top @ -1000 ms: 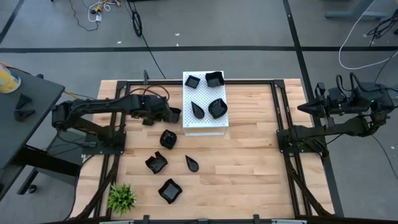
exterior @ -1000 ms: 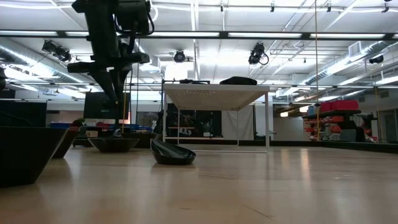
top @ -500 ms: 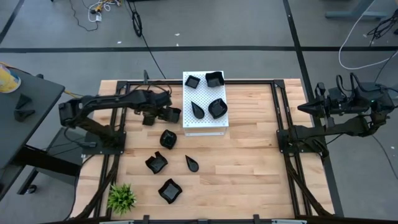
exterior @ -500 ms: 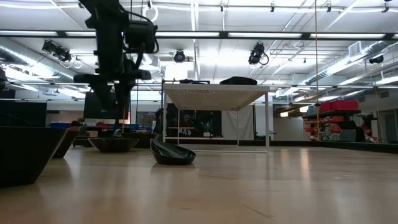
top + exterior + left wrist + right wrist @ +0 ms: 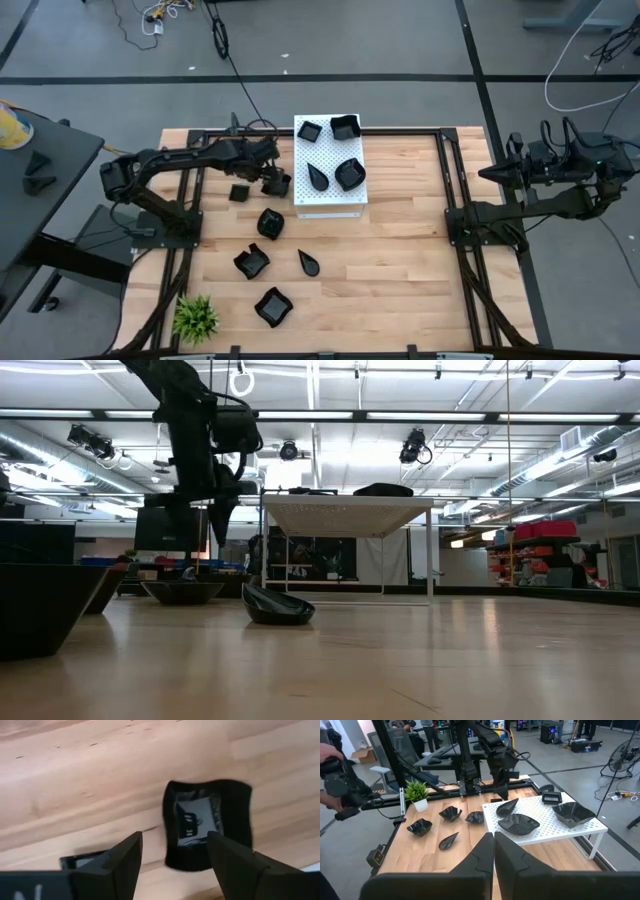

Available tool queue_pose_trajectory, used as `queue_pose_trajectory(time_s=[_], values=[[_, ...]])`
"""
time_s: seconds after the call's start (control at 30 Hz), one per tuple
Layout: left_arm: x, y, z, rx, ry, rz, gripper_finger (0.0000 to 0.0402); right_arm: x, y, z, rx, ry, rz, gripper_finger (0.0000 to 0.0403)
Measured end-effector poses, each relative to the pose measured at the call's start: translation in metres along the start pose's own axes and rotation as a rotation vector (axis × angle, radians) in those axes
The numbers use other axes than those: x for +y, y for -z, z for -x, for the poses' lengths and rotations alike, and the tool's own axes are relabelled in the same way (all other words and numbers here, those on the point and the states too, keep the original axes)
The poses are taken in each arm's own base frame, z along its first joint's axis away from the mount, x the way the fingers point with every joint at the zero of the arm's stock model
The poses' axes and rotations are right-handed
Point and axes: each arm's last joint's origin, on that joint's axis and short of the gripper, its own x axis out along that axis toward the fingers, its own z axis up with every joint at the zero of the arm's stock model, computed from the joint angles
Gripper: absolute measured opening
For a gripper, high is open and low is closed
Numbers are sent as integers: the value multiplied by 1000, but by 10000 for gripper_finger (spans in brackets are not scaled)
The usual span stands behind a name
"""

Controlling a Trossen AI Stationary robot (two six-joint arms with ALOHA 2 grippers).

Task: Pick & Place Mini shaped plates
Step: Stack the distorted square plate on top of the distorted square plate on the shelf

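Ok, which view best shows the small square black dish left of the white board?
Left wrist view: the small square black dish is seen close up, flat on wood. High view shows only a speck; others unclear.

High view: overhead, looking straight down on the whole worktop (image 5: 400, 250). Low view: at worktop level, facing the room. Left wrist view: close above a small square black dish (image 5: 207, 825), past its own fingers (image 5: 125, 862). Right wrist view: far back, oblique; shares the white perforated board (image 5: 555, 822) with the other views.

Glossy black mini plates (image 5: 258, 224), scattered
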Motion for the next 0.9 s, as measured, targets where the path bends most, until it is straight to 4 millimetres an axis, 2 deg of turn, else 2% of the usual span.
queue_pose_trajectory(time_s=[0.33,0.9], values=[[17,-17,-6,55,51,30,223,0,0,0,0,0,0,19],[19,-24,-31,125,63,27,222,0,0,0,0,0,0,19]])
